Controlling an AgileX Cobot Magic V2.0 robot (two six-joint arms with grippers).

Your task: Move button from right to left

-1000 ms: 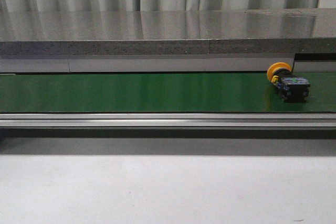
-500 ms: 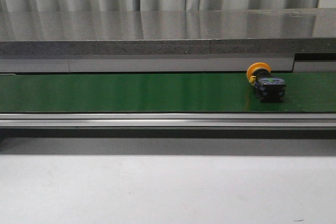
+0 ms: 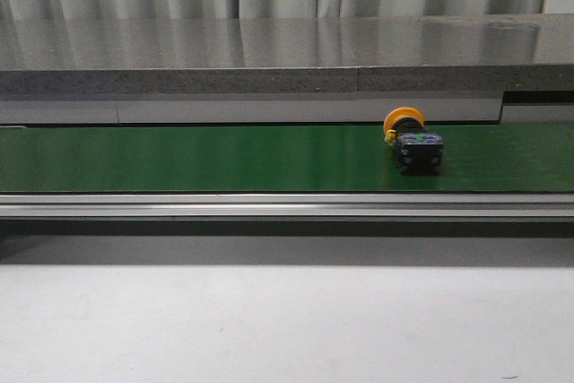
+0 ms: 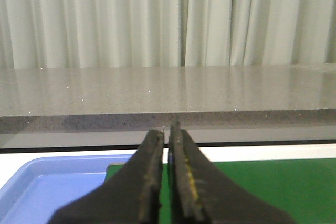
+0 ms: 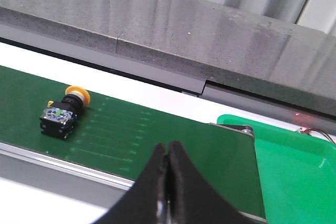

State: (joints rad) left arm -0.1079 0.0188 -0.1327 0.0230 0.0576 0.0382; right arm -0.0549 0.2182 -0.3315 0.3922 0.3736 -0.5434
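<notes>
The button [image 3: 413, 143], orange-yellow cap on a dark blocky body, lies on its side on the green belt [image 3: 224, 157], right of the middle in the front view. It also shows in the right wrist view [image 5: 62, 113], well away from my right gripper [image 5: 167, 149], which is shut and empty above the belt's near rail. My left gripper [image 4: 167, 132] is shut and empty, over the belt's end beside a blue tray [image 4: 47, 187]. Neither gripper shows in the front view.
A grey stone ledge [image 3: 287, 56] runs behind the belt, with curtains behind it. A metal rail [image 3: 287, 206] edges the belt's near side. A green tray [image 5: 294, 156] sits at the belt's other end. The white tabletop [image 3: 287, 320] lies in front.
The button has travelled leftward along the belt, from near the right edge to right of the middle. No gripper has touched it.
</notes>
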